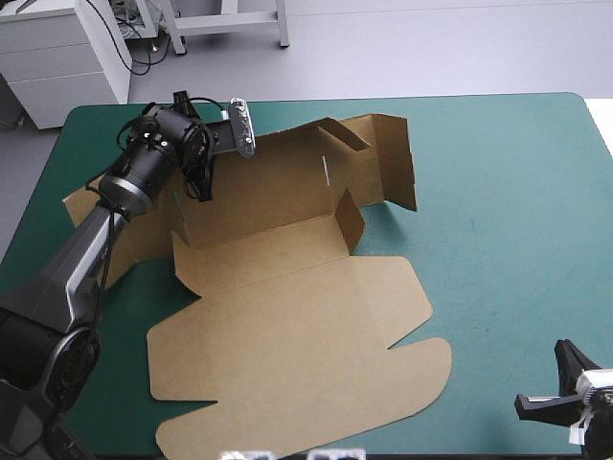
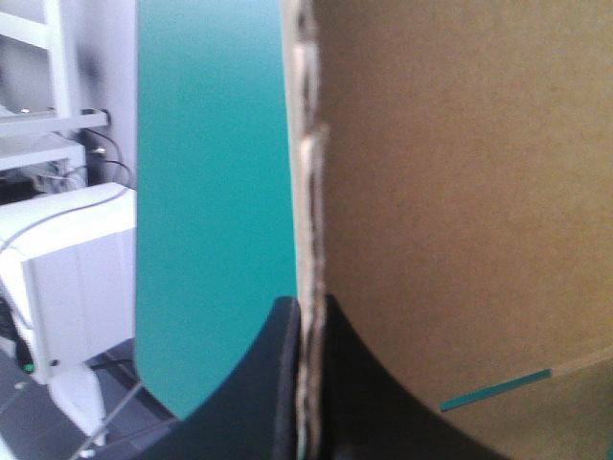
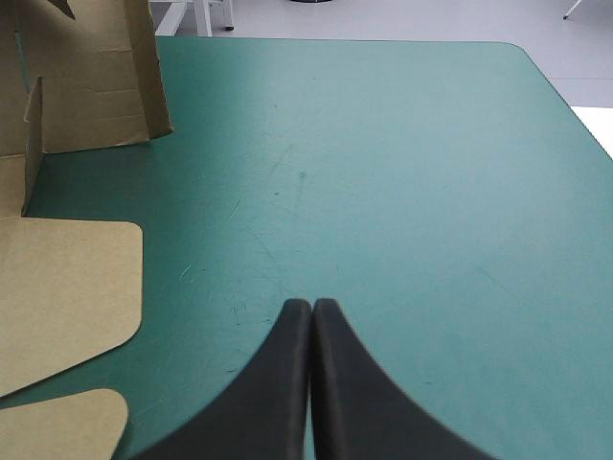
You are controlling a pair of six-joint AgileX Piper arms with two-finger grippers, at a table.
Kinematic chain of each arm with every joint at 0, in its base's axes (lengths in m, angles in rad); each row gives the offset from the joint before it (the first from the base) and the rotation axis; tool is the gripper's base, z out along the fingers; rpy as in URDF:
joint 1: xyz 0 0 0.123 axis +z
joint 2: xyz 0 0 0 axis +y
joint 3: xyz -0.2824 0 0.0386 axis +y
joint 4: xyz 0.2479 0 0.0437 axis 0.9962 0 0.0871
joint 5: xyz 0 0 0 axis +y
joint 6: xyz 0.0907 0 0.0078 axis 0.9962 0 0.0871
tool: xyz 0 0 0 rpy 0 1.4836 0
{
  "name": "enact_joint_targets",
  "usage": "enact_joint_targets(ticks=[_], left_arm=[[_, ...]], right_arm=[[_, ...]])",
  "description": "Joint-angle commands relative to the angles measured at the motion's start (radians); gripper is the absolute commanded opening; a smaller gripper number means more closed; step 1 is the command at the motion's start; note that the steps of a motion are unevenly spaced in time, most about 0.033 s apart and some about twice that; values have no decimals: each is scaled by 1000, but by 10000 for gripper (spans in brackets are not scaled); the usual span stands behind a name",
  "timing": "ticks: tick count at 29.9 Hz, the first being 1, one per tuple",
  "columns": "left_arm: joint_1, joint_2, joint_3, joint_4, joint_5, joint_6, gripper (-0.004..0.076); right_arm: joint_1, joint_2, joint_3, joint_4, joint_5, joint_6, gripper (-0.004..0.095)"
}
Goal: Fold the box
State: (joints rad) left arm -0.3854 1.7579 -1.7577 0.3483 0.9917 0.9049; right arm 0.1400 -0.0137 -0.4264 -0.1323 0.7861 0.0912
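Note:
The brown box [image 1: 287,326] lies left of the table's middle, its wide lid panel flat toward the near edge. Its far walls [image 1: 383,163] stand raised, and a short flap [image 1: 350,218] stands upright inside. My left gripper [image 1: 201,184] is at the box's far wall, shut on it. In the left wrist view the wall's raw edge [image 2: 305,192] runs straight up from between my black fingers [image 2: 308,316]. My right gripper [image 1: 565,362] sits at the near right corner, shut on nothing. Its fingers [image 3: 312,309] meet over bare teal-green cover, with the box's lid corner [image 3: 67,287] off to one side.
More brown board [image 1: 81,209] shows behind the left arm near the table's left edge. The right half of the teal-green cover [image 1: 508,220] is bare. The table's far right corner [image 3: 517,53] is rounded.

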Motion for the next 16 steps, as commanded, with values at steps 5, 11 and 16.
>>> enact_joint_targets(ticks=[5, 11, 16], left_arm=[[-75, -50, -34, 179, -229, -62, -8], [-162, -50, -21, 278, -237, -139, -8], [-213, -50, 64, 367, -258, -237, -8]], right_arm=[[-5, -21, -27, -10, -73, -5, -19], [-5, -21, -27, -10, -73, -3, -19], [-5, -21, -27, -10, -73, -3, -19]])
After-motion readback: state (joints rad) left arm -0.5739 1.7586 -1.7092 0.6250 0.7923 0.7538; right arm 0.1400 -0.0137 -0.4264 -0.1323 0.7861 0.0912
